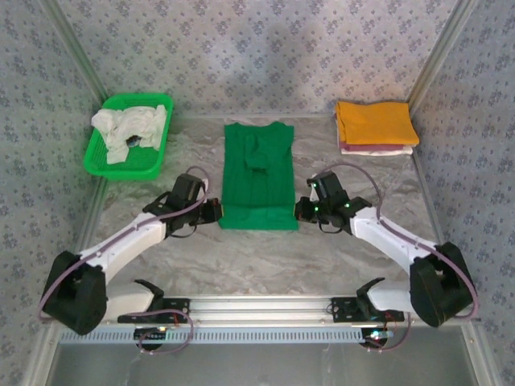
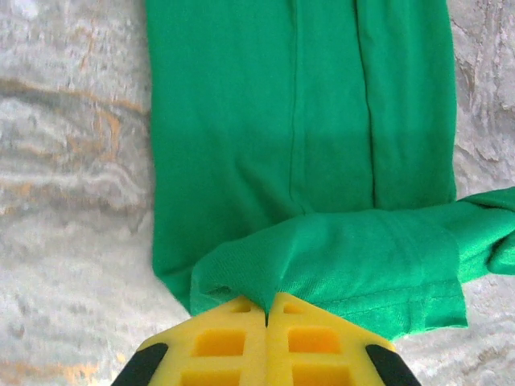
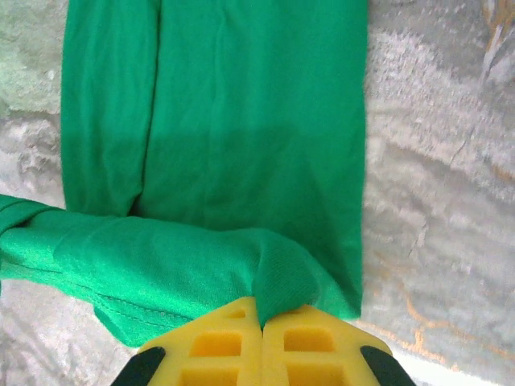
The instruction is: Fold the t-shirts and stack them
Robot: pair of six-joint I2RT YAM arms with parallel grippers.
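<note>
A bright green t-shirt [image 1: 257, 173] lies in a long strip down the middle of the table, sleeves folded in. My left gripper [image 1: 216, 211] is shut on its near left corner, and the cloth [image 2: 322, 161] bunches up between the yellow fingers [image 2: 229, 338]. My right gripper [image 1: 301, 211] is shut on the near right corner, with the hem [image 3: 161, 265] lifted and folded back toward the collar. A folded orange-yellow t-shirt [image 1: 374, 122] tops a stack at the back right, over a pale one [image 1: 378, 149]. Whitish t-shirts [image 1: 127, 129] lie crumpled in the basket.
A green plastic mesh basket [image 1: 153, 161] stands at the back left. Metal rails edge the table [image 1: 265, 257] on both sides, and a patterned backdrop walls it in. Bare marbled surface lies between the green shirt and the arm bases.
</note>
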